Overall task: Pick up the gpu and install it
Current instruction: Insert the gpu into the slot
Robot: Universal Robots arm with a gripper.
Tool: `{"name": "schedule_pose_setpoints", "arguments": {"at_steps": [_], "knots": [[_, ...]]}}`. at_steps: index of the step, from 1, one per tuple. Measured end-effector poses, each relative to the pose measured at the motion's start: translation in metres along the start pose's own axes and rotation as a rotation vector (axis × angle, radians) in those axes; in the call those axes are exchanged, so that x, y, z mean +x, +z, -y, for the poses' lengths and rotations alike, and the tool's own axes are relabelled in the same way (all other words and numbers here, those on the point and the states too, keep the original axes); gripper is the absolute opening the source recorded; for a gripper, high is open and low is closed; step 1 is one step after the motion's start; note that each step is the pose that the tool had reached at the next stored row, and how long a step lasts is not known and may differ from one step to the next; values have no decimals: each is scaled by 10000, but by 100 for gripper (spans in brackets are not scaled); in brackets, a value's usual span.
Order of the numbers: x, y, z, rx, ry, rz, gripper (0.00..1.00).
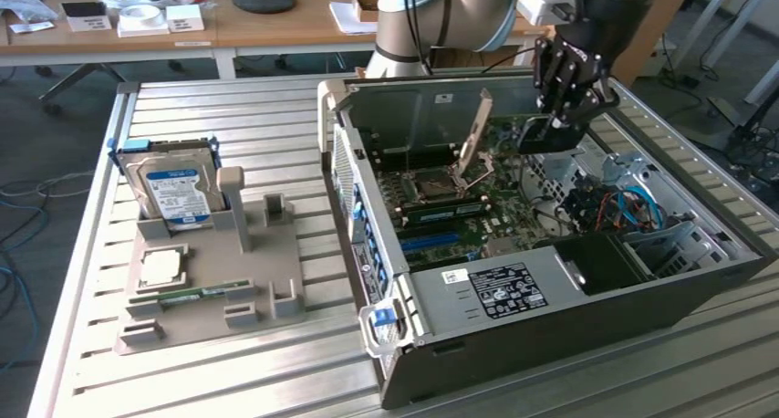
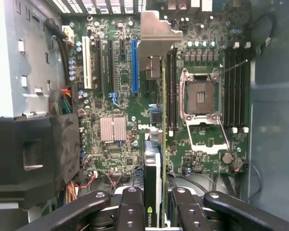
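While the hard drive (image 1: 177, 192) stands by the tabletop's (image 1: 244, 381) edge at the exterior view's left, you're on the install step; the gripper (image 1: 563, 117) is clamped on the gpu (image 1: 545, 137), which hangs edge-down beneath it over the motherboard (image 2: 115, 130) in the open case (image 1: 548, 318); seating it likely calls for its edge square over the blue slot (image 2: 134, 65).
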State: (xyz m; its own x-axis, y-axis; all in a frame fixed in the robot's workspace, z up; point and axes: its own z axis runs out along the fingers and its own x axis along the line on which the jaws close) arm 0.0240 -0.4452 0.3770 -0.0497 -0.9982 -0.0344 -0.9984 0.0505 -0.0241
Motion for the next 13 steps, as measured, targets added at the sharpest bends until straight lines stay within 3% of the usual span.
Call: {"name": "schedule_pose_setpoints", "arguments": {"at_steps": [6, 13], "knots": [[18, -3, -166, 75, -1, 37, 27], [33, -7, -350, 108, 1, 40, 27]]}}
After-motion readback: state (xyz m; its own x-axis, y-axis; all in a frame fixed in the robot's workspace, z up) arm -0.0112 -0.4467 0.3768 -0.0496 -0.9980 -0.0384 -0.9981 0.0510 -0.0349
